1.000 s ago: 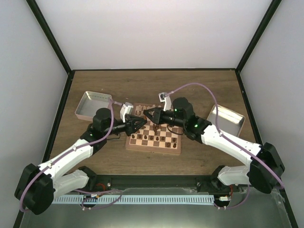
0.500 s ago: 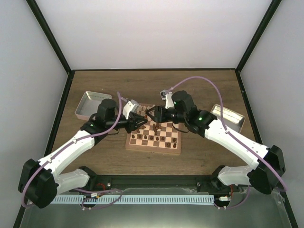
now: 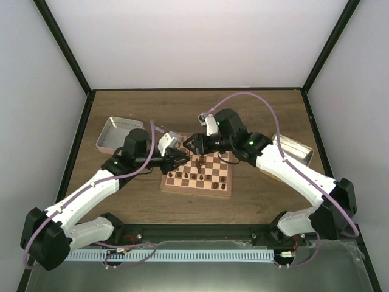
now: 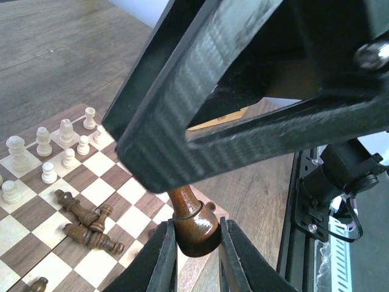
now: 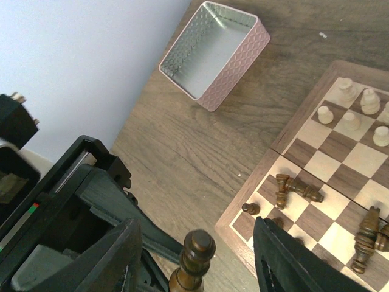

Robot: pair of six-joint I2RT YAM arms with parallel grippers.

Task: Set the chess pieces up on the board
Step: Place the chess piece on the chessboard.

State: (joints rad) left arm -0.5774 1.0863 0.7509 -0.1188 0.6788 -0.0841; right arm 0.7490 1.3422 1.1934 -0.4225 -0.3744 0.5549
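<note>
My left gripper (image 4: 196, 246) is shut on the round base of a large dark brown chess piece (image 4: 191, 219) and holds it in the air over the board (image 4: 91, 194). My right gripper (image 5: 196, 234) is open, with one finger on each side of that piece's knobbed top (image 5: 199, 246), not touching it. In the top view the two grippers, left (image 3: 187, 160) and right (image 3: 194, 146), meet over the board's left part (image 3: 194, 190). Cream pieces (image 4: 42, 152) stand in rows at one end. Several dark pieces (image 5: 298, 188) lie toppled on the squares.
An empty pink metal tray (image 3: 115, 135) lies left of the board, also in the right wrist view (image 5: 213, 55). A second metal tray (image 3: 292, 152) lies to the right. The right gripper's black frame (image 4: 243, 91) fills the top of the left wrist view. White walls enclose the table.
Both wrists have swung a little toward the far side. The grippers stay tip to tip over the board's left part, and the dark piece now shows between them.
</note>
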